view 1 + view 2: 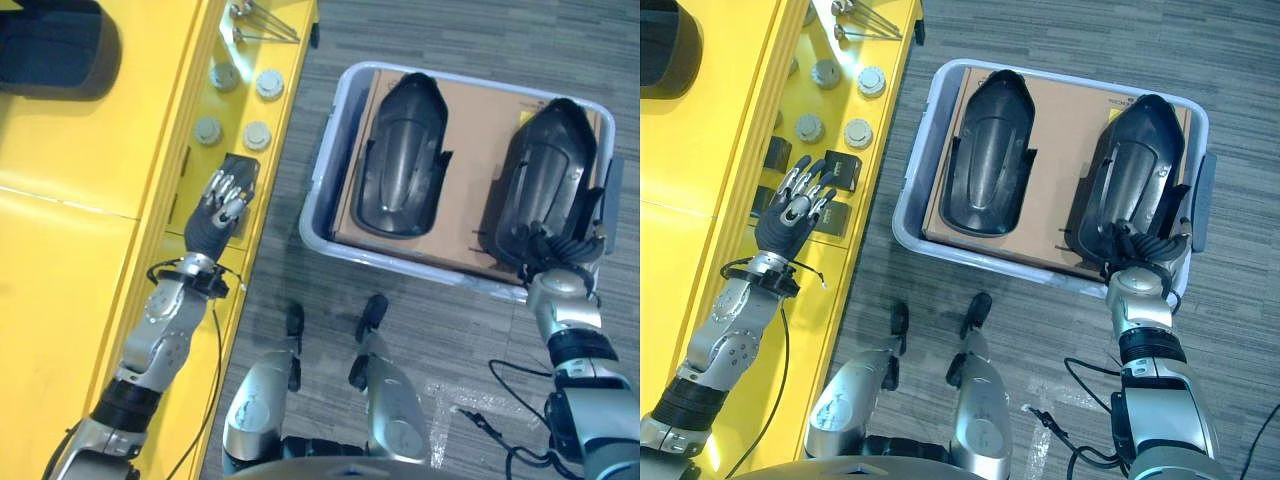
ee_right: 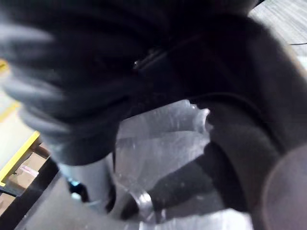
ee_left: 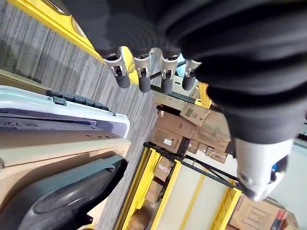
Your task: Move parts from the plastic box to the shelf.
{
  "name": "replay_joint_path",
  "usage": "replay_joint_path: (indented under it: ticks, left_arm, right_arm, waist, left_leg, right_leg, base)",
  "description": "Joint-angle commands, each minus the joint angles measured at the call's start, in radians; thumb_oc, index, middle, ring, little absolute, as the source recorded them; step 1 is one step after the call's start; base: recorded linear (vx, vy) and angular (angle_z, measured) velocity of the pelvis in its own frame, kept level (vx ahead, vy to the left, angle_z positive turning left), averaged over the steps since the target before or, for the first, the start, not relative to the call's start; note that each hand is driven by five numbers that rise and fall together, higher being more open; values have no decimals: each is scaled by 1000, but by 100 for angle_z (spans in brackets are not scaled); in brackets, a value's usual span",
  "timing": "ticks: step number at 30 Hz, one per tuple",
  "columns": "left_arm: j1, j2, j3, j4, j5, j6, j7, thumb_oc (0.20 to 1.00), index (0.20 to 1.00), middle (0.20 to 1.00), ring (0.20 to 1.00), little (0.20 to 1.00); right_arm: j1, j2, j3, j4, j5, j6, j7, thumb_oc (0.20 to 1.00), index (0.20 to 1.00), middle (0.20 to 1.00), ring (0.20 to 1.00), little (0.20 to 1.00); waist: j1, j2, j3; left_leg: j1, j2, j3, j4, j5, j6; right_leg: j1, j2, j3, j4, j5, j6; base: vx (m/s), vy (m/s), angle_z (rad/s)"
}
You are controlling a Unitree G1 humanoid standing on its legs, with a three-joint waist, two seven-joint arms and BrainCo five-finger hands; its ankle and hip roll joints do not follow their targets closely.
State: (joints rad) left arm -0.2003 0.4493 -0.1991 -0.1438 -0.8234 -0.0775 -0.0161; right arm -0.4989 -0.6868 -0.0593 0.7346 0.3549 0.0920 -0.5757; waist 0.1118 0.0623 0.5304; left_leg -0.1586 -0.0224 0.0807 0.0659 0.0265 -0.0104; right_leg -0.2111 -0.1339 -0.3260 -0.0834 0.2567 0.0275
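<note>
A grey plastic box (image 1: 318, 190) lined with cardboard stands on the floor and holds two black moulded parts. The left part (image 1: 405, 150) lies untouched. My right hand (image 1: 1140, 255) sits at the near end of the right part (image 1: 545, 160), and in the right wrist view a finger (image 2: 163, 143) curls against its dark surface; the part still rests in the box. Over the yellow shelf (image 1: 90, 250), my left hand (image 1: 795, 215) hovers open and empty, with its fingertips (image 3: 144, 72) straight in the left wrist view.
On the shelf lie round silver pieces (image 1: 257, 133), small black blocks (image 1: 845, 165), thin metal rods (image 1: 262, 25) and a large dark part (image 1: 50, 45) at the far left. Grey carpet separates shelf and box. Distant yellow racks hold cardboard boxes (image 3: 182, 129).
</note>
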Motion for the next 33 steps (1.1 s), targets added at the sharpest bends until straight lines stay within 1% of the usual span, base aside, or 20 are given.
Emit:
replay_joint_path:
  ticks: [1,6,8,9,10,11,12,14,17,20,21,22,23,25,27,29,30,31,32,33]
  left_arm:
    - [-9,7,12,-65,5,-56,-18,1000,1000,1000,1000,1000]
    - [-2,7,15,-68,11,-54,-25,1000,1000,1000,1000,1000]
    - [2,10,23,-76,15,-52,-27,1000,1000,1000,1000,1000]
    - [6,13,30,-80,15,-52,-34,1000,1000,1000,1000,1000]
    - [15,16,39,-89,7,-47,-43,1000,1000,1000,1000,1000]
    - [16,16,42,-91,6,-47,-47,1000,1000,1000,1000,1000]
    - [25,18,55,-103,4,-40,-58,1000,1000,1000,1000,1000]
    - [40,21,65,-116,3,-28,-70,1000,1000,1000,1000,1000]
    - [67,23,80,-143,2,-17,-85,1000,1000,1000,1000,1000]
    - [84,25,90,-158,-10,2,-96,1000,1000,1000,1000,1000]
    - [84,24,91,-157,-10,14,-96,1000,1000,1000,1000,1000]
    - [69,19,84,-160,-18,62,-73,1000,1000,1000,1000,1000]
    - [64,17,81,-159,-21,77,-64,1000,1000,1000,1000,1000]
    - [40,7,64,-145,-21,145,-13,1000,1000,1000,1000,1000]
    - [-14,-8,31,-104,-54,196,27,1000,1000,1000,1000,1000]
    - [-74,-23,5,-55,-85,259,45,1000,1000,1000,1000,1000]
    - [-125,-36,-25,1,-91,267,61,1000,1000,1000,1000,1000]
    - [-128,-36,-25,5,-92,265,61,1000,1000,1000,1000,1000]
    - [-202,-60,-63,85,-94,280,65,1000,1000,1000,1000,1000]
    - [-240,-74,-84,124,-97,281,78,1000,1000,1000,1000,1000]
  right_arm:
    - [-28,-45,69,17,-8,-8,33,200,200,200,200,200]
    - [-12,-40,67,4,2,-14,25,200,200,200,200,200]
    - [2,-33,54,-17,30,-33,6,200,200,200,200,200]
    - [15,-30,40,-41,38,-53,-6,200,200,200,200,200]
    - [37,-23,22,-90,39,-70,-18,200,200,200,200,200]
    - [38,-22,19,-99,34,-79,-25,200,200,200,200,200]
    - [60,-11,5,-168,15,-95,-55,200,200,200,200,200]
    - [87,-3,-12,-238,-8,-103,-80,200,200,200,200,200]
    - [142,13,-44,-378,-36,-155,-131,200,200,200,200,200]
    - [180,22,-67,-487,-66,-195,-129,200,200,200,200,200]
    - [183,25,-67,-515,-79,-192,-131,200,200,200,200,200]
    - [177,35,-54,-586,-89,-183,-128,200,200,200,200,200]
    - [173,38,-48,-599,-91,-178,-129,200,200,200,200,200]
    - [150,48,-20,-635,-91,-164,-127,200,200,200,200,200]
    - [114,62,21,-647,-97,-160,-110,200,200,200,200,200]
    - [76,74,56,-642,-101,-156,-98,200,200,200,200,200]
    - [52,81,83,-632,-98,-151,-84,200,200,200,200,200]
    - [50,80,84,-631,-97,-151,-84,200,200,200,200,200]
    - [16,91,120,-608,-70,-151,-59,200,200,200,200,200]
    - [-1,98,140,-594,-73,-145,-47,200,200,200,200,200]
  waist:
    - [34,22,-10]
    - [31,18,-10]
    - [30,15,-10]
    - [27,13,-10]
    - [24,12,-10]
    - [23,11,-10]
    - [18,9,-11]
    - [13,5,-30]
    - [2,-3,-76]
    - [-7,-6,-121]
    - [-9,-7,-135]
    - [-15,-13,-180]
    - [-17,-14,-190]
    - [-21,-17,-225]
    - [-32,-22,-264]
    - [-43,-23,-287]
    - [-55,-25,-304]
    - [-55,-25,-302]
    - [-70,-26,-321]
    - [-78,-27,-330]
  left_leg:
    - [-85,25,-5,51,-12,-4]
    - [-51,29,2,36,-16,-5]
    - [-32,30,5,30,-14,-3]
    - [-11,32,7,25,-16,-2]
    - [30,35,10,13,-23,-4]
    - [32,34,11,12,-20,-3]
    - [62,36,14,9,-24,-2]
    - [82,38,16,5,-27,-1]
    - [123,45,26,-12,-31,-1]
    - [160,51,37,-30,-37,-3]
    - [171,52,41,-35,-38,-4]
    - [202,55,53,-53,-39,-6]
    - [206,55,55,-57,-35,-6]
    - [236,57,66,-74,-39,-6]
    - [264,58,81,-93,-35,-6]
    - [285,57,91,-106,-34,-7]
    - [298,57,98,-114,-34,-8]
    - [299,58,99,-115,-34,-8]
    - [315,58,109,-122,-34,-9]
    - [322,58,115,-125,-34,-10]
  right_leg:
    - [43,-61,-16,177,-213,100]
    - [71,-57,-15,168,-214,101]
    - [88,-57,-16,162,-211,100]
    - [108,-56,-18,157,-212,101]
    - [146,-53,-18,148,-219,101]
    - [148,-53,-19,146,-215,100]
    - [176,-51,-17,141,-219,98]
    - [195,-48,-18,136,-219,97]
    - [230,-40,-16,117,-220,97]
    - [260,-33,-15,97,-222,99]
    - [269,-32,-15,90,-222,100]
    - [295,-26,-11,67,-217,103]
    - [298,-26,-11,60,-212,103]
    - [323,-20,-6,43,-212,105]
    - [345,-14,-2,25,-207,105]
    - [360,-9,4,13,-204,107]
    - [368,-6,10,6,-202,108]
    - [369,-5,11,5,-201,108]
    - [377,-2,22,1,-201,110]
    - [381,0,26,0,-201,109]
  base:
    - [0,0,0]
    - [0,0,0]
    - [0,0,0]
    - [0,0,0]
    - [0,0,0]
    - [27,30,-2]
    - [0,0,0]
    - [48,22,1]
    - [35,30,-1]
    - [37,44,-5]
    - [94,41,-9]
    - [82,35,-13]
    - [88,32,-16]
    - [78,26,-12]
    - [84,39,-11]
    - [58,34,-15]
    - [35,20,-14]
    - [52,26,-15]
    - [42,22,-14]
    - [49,25,-19]
